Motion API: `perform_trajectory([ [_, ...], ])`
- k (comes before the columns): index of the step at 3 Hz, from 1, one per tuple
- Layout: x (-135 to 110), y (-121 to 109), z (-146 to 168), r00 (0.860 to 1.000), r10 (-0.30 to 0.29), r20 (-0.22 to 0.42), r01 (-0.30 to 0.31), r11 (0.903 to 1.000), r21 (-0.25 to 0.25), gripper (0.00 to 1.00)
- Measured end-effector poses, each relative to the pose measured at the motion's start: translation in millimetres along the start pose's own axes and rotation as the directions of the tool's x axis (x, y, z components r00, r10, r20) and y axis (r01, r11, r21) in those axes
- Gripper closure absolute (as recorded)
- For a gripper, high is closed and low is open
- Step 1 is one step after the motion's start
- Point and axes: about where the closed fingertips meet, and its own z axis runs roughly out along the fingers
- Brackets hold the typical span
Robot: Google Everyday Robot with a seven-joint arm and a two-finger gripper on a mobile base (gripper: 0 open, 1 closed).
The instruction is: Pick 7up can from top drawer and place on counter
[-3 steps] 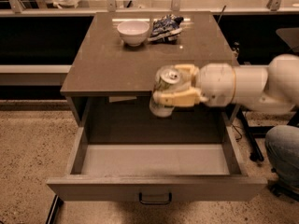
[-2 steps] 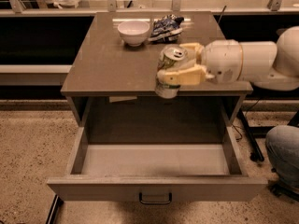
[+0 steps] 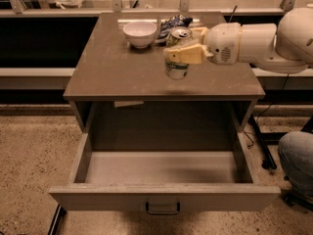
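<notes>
The 7up can (image 3: 176, 67) is a pale can with green marks and a shiny top, held upright over the right middle of the counter (image 3: 117, 72), its base a few centimetres above the surface. My gripper (image 3: 182, 47), with cream fingers (image 3: 186, 55), comes in from the right on a white arm and is shut on the can's upper half. The top drawer (image 3: 164, 197) stands pulled fully open below the counter; its inside shows nothing, and its dark handle (image 3: 162, 209) is at the front centre.
A white bowl (image 3: 140, 33) sits at the back of the counter, with a dark blue crumpled bag (image 3: 172, 22) beside it, just behind the can. A person's knee in jeans (image 3: 298, 160) is at the right. Dark stand legs (image 3: 261, 146) stand right of the drawer.
My gripper has carried the can up from above the drawer opening and back over the counter, toward the bowl and bag. The drawer has stayed open.
</notes>
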Motion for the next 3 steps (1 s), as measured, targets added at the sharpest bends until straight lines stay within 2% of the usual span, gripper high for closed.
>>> perform_trajectory([
  [1,21,-29,12,0.998,0.057,-0.028,-0.054,0.9935,0.1,1.0],
  [2,21,-29,12,0.998,0.057,-0.028,-0.054,0.9935,0.1,1.0],
  [3,25,-37,25,1.0,0.014,-0.012,-0.013,0.9955,0.094,1.0],
])
